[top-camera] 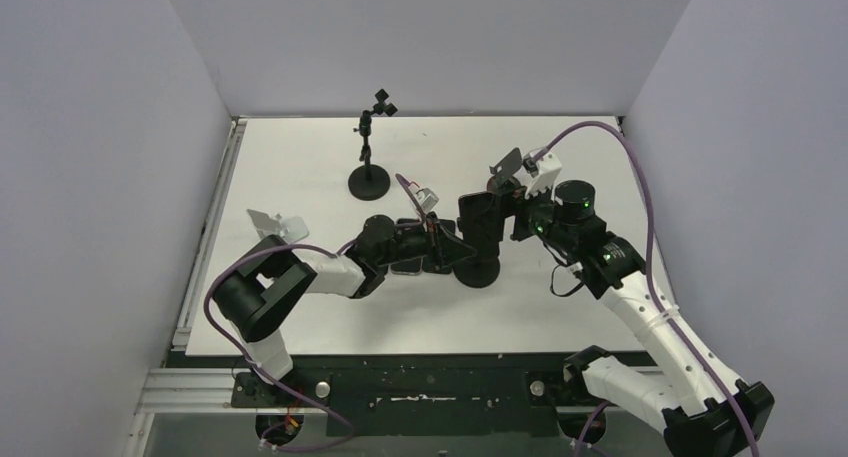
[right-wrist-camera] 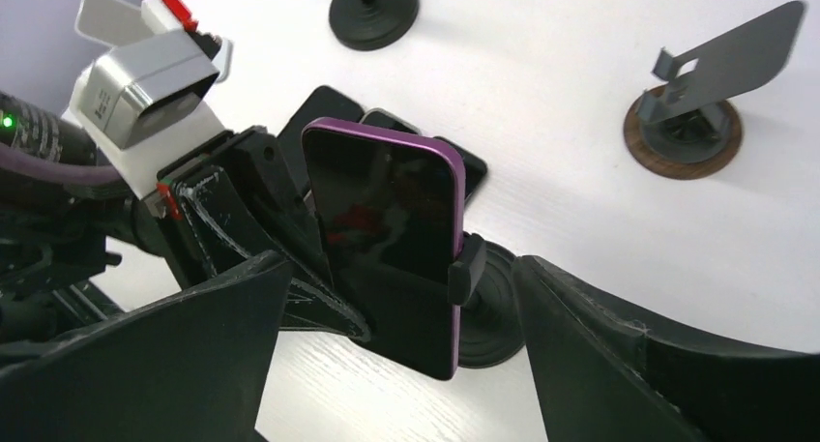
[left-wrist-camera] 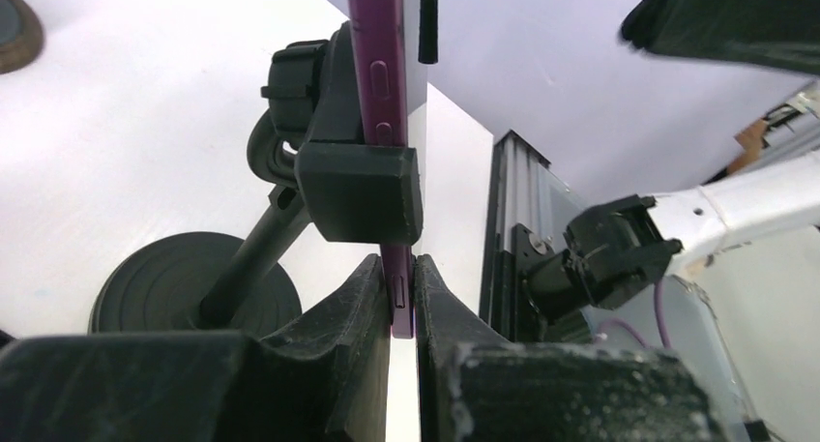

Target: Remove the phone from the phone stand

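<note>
The phone (right-wrist-camera: 387, 220), dark-screened in a purple case, stands upright in the black phone stand (left-wrist-camera: 358, 191), whose side clamp (right-wrist-camera: 468, 268) still grips it. The stand's round base (left-wrist-camera: 193, 287) rests on the white table. My left gripper (left-wrist-camera: 403, 302) is shut on the phone's lower edge (left-wrist-camera: 398, 297), one finger on each face, just below the clamp. My right gripper (right-wrist-camera: 401, 268) is open, its fingers (right-wrist-camera: 193, 355) wide apart on either side of the phone without touching it. From above, both grippers meet at the phone (top-camera: 478, 222) mid-table.
A second black stand (top-camera: 369, 182) with a round base stands behind. A grey-plate stand (right-wrist-camera: 696, 94) on a brown base is to the right in the right wrist view. Dark flat phones (right-wrist-camera: 324, 113) lie on the table to the left of the phone stand. White walls enclose the table.
</note>
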Controlling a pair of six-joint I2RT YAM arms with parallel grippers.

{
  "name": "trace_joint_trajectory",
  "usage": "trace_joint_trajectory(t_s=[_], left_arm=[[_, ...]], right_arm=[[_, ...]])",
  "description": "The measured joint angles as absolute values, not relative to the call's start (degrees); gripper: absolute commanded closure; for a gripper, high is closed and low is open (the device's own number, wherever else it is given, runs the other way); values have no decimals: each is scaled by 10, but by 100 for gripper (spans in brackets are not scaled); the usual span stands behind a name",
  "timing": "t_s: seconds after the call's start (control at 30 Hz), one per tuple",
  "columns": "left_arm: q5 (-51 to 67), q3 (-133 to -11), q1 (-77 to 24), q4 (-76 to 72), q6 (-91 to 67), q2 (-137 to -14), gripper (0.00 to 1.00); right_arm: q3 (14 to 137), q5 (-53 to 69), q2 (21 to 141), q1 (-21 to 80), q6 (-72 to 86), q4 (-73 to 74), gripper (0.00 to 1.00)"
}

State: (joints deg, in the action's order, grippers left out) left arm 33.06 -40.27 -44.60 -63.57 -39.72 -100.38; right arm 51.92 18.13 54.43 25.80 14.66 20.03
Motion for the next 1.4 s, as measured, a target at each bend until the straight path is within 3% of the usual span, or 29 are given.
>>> trace_joint_trajectory(t_s=[0.17, 0.3, 0.43, 0.67, 1.4], left_arm=[[266, -403, -463, -606, -369, -991, 100], [227, -403, -480, -588, -347, -981, 100], [202, -403, -489, -585, -340, -980, 100], [182, -403, -490, -584, -343, -980, 100], [178, -403, -491, -586, -363, -980, 100]], right_arm=[[567, 120, 547, 269, 152, 240, 4], [612, 29, 573, 335, 159, 274, 0], [629, -36, 608, 399, 168, 286, 0], [629, -103, 642, 405, 185, 295, 0], [626, -116, 708, 405, 150, 247, 2]])
